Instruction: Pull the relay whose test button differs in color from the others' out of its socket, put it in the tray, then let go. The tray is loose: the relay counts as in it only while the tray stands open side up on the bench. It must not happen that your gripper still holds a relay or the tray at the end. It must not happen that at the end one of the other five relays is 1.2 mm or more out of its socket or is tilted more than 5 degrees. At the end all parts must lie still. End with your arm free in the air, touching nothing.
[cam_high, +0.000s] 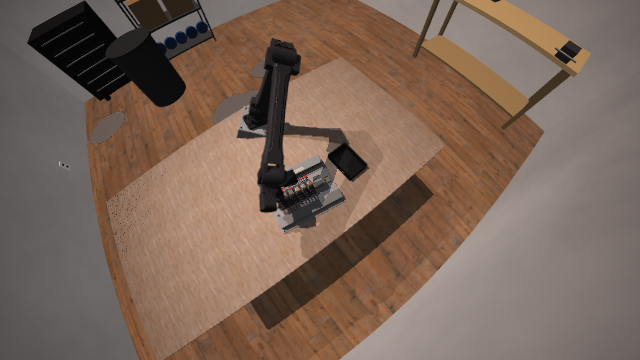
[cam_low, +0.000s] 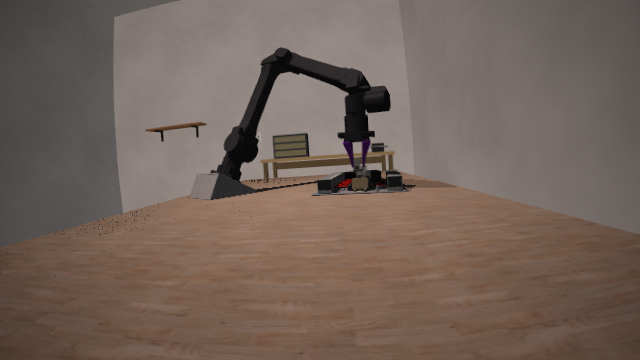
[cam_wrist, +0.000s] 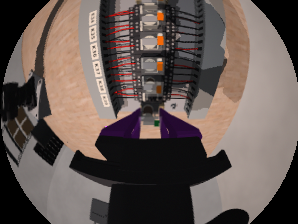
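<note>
Gripper (cam_wrist: 152, 120) closed on the relay (cam_wrist: 152, 121) with the green button, at the near end of the relay row.

The purple fingers (cam_low: 348, 152) point straight down and clamp this relay, which sits low at the panel (cam_high: 331, 197); the other relays (cam_wrist: 152, 42) in the row carry orange buttons. The black tray (cam_high: 348, 161) stands open side up just beside the panel. All rests on a light wooden bench top (cam_high: 200, 200), above a darker plank floor (cam_high: 450, 150), with grey walls around.

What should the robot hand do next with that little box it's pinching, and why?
Probably pull straight up. The gripper is shut on the green-button relay, which seems low in the row of orange-button relays, while the tray sits beside the panel.
</note>
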